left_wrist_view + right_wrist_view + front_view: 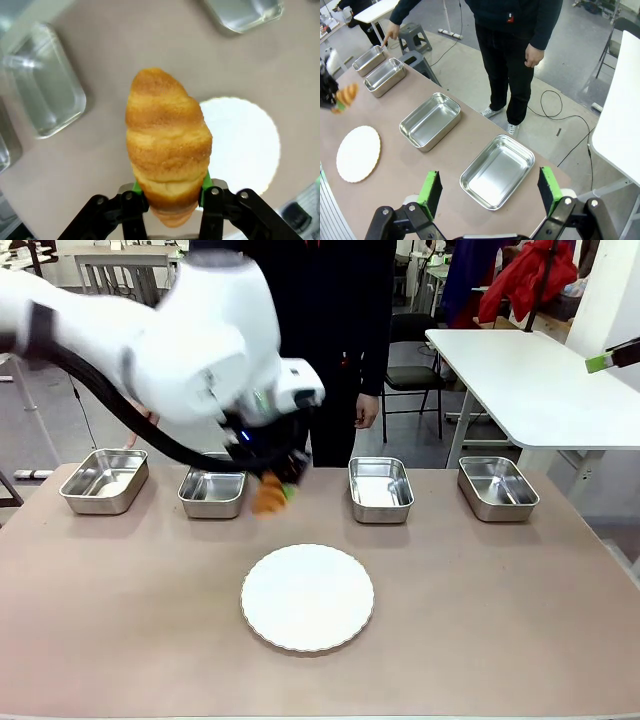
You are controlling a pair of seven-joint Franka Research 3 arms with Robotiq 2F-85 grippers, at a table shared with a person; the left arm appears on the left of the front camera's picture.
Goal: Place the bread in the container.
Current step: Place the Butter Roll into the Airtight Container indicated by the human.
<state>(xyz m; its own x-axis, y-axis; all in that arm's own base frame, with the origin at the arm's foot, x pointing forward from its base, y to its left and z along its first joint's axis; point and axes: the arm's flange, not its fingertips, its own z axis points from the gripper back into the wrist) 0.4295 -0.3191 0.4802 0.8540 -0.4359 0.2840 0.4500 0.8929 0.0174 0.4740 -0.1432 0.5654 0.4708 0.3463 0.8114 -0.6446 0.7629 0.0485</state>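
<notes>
The bread (269, 494), a golden-brown ridged roll, hangs in my left gripper (276, 488), just right of the second pan from the left (212, 493). In the left wrist view the green pads (205, 182) are shut on the lower end of the bread (167, 140), which stands up above the table. Four steel containers alike line the far side. A person's hand (391, 34) points down at the end container (369, 58), the far-left one (104, 481) in the front view. My right gripper (490, 192) is open and holds nothing, off to the right of the container (497, 171) at the opposite end.
A round white plate (307, 597) lies in the middle of the table, near the front. Two more pans (380, 488) (497, 487) stand at the back right. The person stands behind the table's far edge. A white side table (535, 380) is at the right.
</notes>
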